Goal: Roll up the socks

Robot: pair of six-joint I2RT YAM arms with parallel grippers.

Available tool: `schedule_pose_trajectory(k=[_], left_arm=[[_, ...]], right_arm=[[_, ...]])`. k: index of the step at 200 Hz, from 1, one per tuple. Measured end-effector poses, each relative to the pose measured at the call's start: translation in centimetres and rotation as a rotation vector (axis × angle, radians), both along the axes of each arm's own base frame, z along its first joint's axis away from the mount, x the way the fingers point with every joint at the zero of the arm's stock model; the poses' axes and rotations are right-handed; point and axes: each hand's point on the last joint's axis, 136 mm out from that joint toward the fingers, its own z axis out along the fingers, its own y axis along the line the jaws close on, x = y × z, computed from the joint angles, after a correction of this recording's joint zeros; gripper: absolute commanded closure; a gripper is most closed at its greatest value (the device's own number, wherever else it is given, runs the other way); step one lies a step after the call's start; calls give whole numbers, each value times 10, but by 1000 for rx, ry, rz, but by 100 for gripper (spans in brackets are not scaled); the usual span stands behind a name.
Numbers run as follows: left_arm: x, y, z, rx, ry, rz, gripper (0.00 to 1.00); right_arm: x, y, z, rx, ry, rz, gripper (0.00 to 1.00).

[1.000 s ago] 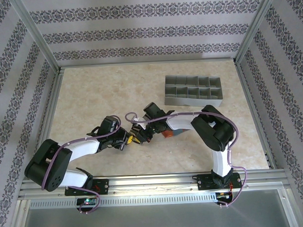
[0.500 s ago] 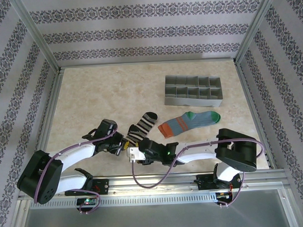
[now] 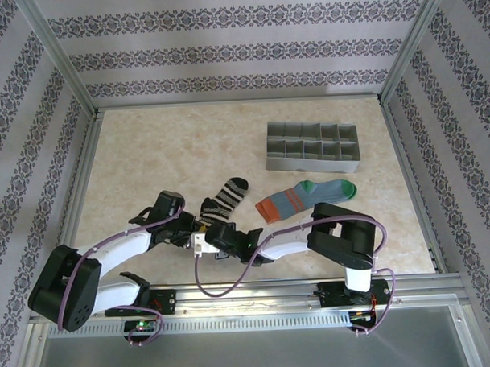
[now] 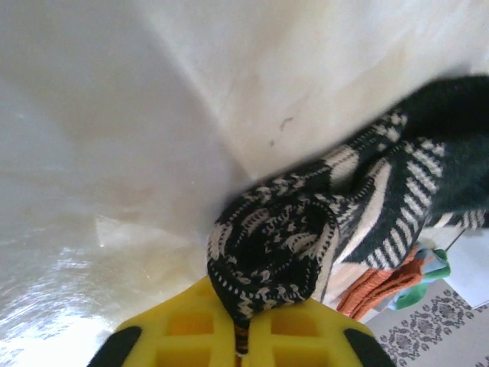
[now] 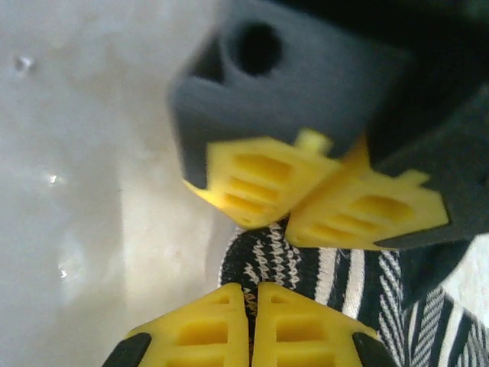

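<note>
Near the desk's near edge, left of centre: black sock, with both arms meeting at its near end.

- The near end is wound into a small tight roll. The rest lies flat, long axis running from the roll toward the far edge and slightly right, toe farthest from the arms.
- Left fingers are clenched on the roll's lower rim, with a sliver of knit caught between the pads.
- Right fingers are pressed together with tips at the roll's edge. They appear to nip a fold, though the hold is thin and hard to confirm. The left fingers sit just opposite, almost touching.
- Teal sock lies flat just right of the black one, orange end nearest it, long axis toward the right edge, not held. The right arm is nearer to it.
- A grey tray sits well apart, toward the far right corner.

Judgement: the roll is barely begun. The unrolled length lies off toward the far edge from both sets of fingers, so the next turn should carry the roll along that axis toward the toe. Risk: such a thin pinch could let the coil spring loose.
</note>
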Motion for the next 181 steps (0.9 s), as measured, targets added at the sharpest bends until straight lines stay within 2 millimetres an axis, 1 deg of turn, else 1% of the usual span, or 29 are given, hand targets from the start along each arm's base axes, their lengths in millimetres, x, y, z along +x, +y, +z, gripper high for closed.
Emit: schedule_pose_trajectory(k=[12,21,34,47,76,95,122,156,181], left_arm=[[0,4,3,-4,-2,11,58],[-1,9,6,-7,-1,33,51],[1,17,10,-14,-14,68,44],[3,24,15,-25,-35,101,40],[5,31,16,-35,-41,140,38],[5,30,15,-39,-36,140,37],[10,27,15,-50,-52,135,34],[13,13,12,-59,-58,98,33],[13,2,8,-65,-51,72,31]], right_arm=[[3,-2,0,25,49,-11,100],[6,-5,1,46,95,-22,100],[11,-11,1,76,172,-34,100],[17,-16,2,114,256,-48,100],[21,-20,4,201,443,-65,100],[21,-23,5,240,551,-74,100],[20,-23,6,286,687,-87,100],[21,-21,7,340,843,-107,100],[20,-22,8,358,911,-115,100]])
